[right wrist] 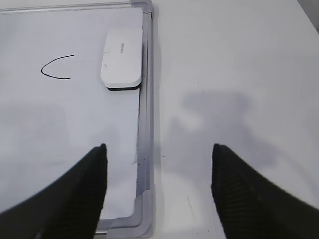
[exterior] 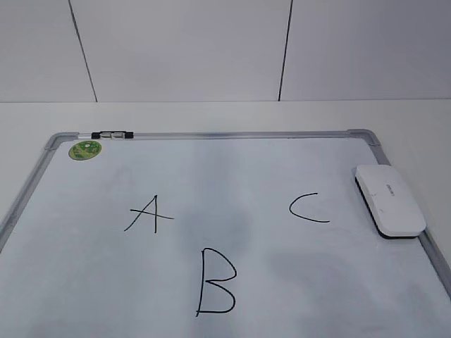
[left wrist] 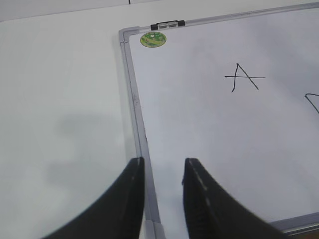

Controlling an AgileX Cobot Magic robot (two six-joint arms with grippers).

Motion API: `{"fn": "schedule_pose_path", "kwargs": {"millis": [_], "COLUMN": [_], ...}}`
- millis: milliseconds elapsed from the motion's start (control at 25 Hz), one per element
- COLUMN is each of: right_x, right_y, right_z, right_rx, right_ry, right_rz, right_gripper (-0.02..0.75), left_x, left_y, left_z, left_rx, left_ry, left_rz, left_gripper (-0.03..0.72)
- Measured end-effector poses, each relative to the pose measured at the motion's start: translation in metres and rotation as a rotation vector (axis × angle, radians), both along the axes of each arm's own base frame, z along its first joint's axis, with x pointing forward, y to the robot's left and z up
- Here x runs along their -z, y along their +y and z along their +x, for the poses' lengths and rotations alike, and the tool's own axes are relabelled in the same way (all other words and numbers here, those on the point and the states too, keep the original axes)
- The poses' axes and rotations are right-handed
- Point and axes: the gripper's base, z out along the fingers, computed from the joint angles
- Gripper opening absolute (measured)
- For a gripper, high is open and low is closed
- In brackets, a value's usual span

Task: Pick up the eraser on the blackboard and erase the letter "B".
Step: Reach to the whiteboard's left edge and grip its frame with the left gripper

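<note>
one blackboard (exterior: pixel 56 282) on a white table (exterior: pixel 211 113), left pincer (left wrist: pixel 163 172) narrow, right pincer (right wrist: pixel 158 159) wide.

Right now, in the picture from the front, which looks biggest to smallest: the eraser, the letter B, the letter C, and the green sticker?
1. The eraser.
2. The letter B, though it sits nearer the camera than the eraser, so these two are unsure.
3. The letter C.
4. The green sticker, farthest back.

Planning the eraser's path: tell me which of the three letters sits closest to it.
The letter "C", just left of the eraser by the blackboard's right edge; "A" and "B" lie farther away.
</note>
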Motion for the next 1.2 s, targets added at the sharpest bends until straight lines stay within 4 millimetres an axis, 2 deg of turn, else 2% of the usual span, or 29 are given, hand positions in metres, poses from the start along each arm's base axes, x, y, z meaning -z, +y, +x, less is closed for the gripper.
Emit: {"fn": "schedule_pose_path", "kwargs": {"millis": [680, 1200], "right_x": [0.000, 0.001], "right_y": [0.000, 0.012], "right_z": [0.000, 0.039], "right_rx": [0.019, -0.019], "right_ry": [0.004, 0.272], "right_rz": [0.030, 0.103], "right_gripper": [0.494, 0.494], "left_x": [0.000, 0.000], "left_y": [0.000, 0.000], "left_z": [0.000, 0.000], "left_rx": [0.000, -0.001], "left_ry": [0.000, 0.000], "left_rz": [0.000, -0.002], "left_gripper": [0.211, 0.213]}}
